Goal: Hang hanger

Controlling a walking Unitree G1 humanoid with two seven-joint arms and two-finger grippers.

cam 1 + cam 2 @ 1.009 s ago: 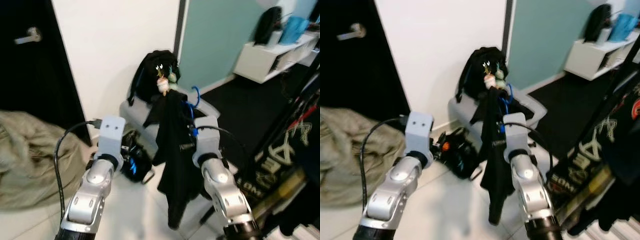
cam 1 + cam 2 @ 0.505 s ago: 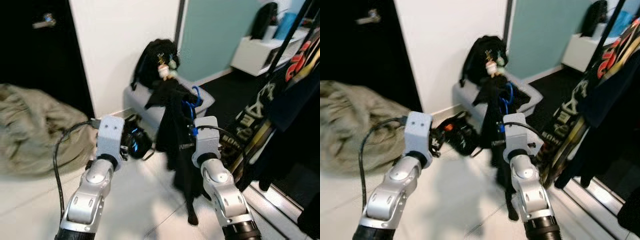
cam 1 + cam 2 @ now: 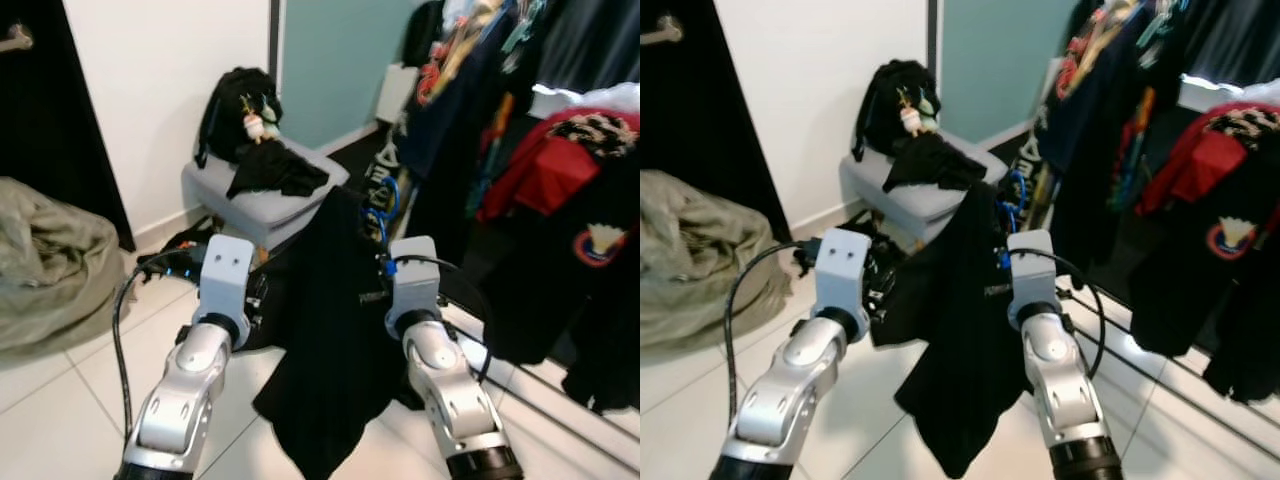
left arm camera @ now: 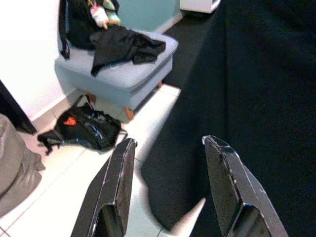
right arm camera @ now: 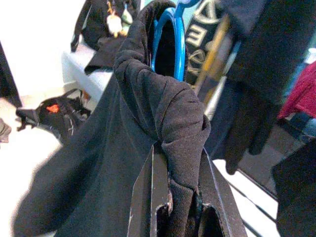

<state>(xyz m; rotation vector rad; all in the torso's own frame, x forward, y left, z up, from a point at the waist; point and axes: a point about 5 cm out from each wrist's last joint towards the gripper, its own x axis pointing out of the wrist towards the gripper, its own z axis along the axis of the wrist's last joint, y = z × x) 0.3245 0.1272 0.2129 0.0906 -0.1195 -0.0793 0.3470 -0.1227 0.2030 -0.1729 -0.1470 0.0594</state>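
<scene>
A blue hanger (image 5: 165, 47) carries a black garment (image 3: 330, 330) that drapes down toward the floor. My right gripper (image 5: 177, 163) is shut on the bunched black cloth at the hanger's neck; the hanger's blue hook (image 3: 385, 198) shows just above my right wrist. My left gripper (image 4: 170, 163) is open beside the hanging cloth, its fingers (image 4: 118, 182) touching nothing. A rack of hung clothes (image 3: 520, 150) stands to the right, close to the hanger.
A grey stool (image 3: 250, 195) with a black cloth and a black backpack (image 3: 235, 110) stands by the white wall. A small black bag (image 4: 84, 131) lies on the tiled floor. A beige heap (image 3: 45, 260) is at the left.
The view has swung to the right, bringing the clothes rack close. The black garment has swung out wider in front of me. My right gripper still holds it.
</scene>
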